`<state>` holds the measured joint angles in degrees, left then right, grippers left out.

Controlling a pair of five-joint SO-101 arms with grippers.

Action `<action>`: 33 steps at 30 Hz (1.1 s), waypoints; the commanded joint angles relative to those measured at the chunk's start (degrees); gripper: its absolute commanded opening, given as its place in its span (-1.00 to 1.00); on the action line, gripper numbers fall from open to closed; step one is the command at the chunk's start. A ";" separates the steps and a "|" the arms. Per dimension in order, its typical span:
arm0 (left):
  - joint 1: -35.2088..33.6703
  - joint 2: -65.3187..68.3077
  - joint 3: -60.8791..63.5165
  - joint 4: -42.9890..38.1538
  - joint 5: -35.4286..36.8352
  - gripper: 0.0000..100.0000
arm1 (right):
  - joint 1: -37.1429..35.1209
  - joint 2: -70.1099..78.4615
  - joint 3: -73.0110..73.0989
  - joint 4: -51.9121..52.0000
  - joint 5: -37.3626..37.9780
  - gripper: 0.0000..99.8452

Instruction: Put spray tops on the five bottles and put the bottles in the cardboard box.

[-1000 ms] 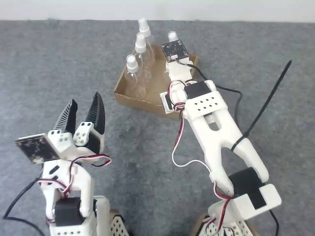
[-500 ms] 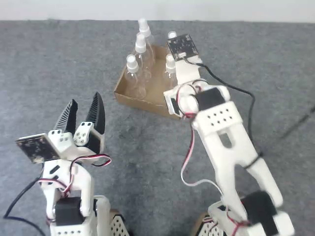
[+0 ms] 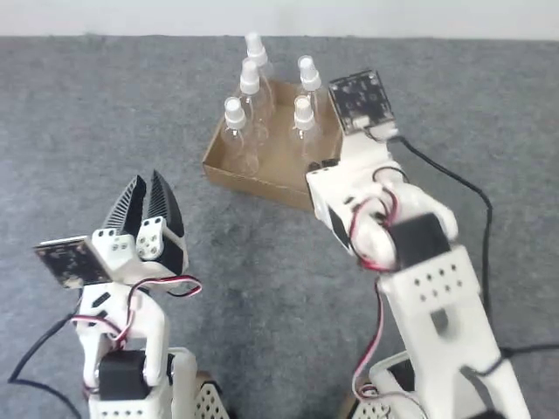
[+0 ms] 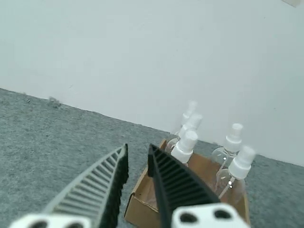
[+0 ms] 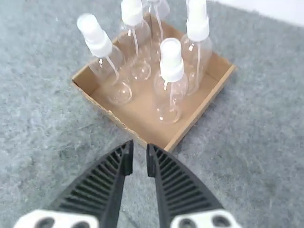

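Note:
Several clear bottles with white spray tops (image 3: 250, 85) stand upright in the shallow cardboard box (image 3: 276, 160) at the back of the table. In the right wrist view the bottles (image 5: 169, 80) fill the box (image 5: 142, 110), and my right gripper (image 5: 139, 146) hangs shut and empty just outside the box's near corner. My left gripper (image 3: 148, 179) is nearly shut with nothing in it, well in front of the box and to its left. The left wrist view has its black fingers (image 4: 164, 175) pointing at the box (image 4: 137, 207) and the bottles (image 4: 184, 142).
Grey carpet (image 3: 105, 113) covers the table, with a white wall behind. The right arm's white body (image 3: 410, 253) and its cables rise at the front right, and the left arm's base (image 3: 122, 367) stands at the front left.
My left gripper has gone from half open to nearly shut. The right arm has pulled back from over the box toward the front right, leaving the bottle it covered standing in the box.

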<state>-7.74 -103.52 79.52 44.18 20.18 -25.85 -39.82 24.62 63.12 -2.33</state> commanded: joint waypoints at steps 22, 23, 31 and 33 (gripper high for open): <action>2.20 -0.97 -1.71 -1.76 -4.13 -0.98 | -0.84 -37.14 24.18 -16.40 -0.62 -0.99; 2.20 -0.97 -1.71 -1.76 -4.13 -0.98 | -0.84 -38.55 24.62 -16.40 -0.62 -0.99; 2.20 -0.97 -1.71 -1.85 -4.13 -0.98 | -0.66 -47.16 25.58 -15.69 -0.53 -0.99; 2.11 -0.97 -1.71 -1.85 -4.13 -0.98 | -0.48 -48.48 25.58 -14.02 -0.53 -0.99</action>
<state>-5.45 -103.52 79.52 44.18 16.57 -25.93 -86.51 50.81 48.26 -2.51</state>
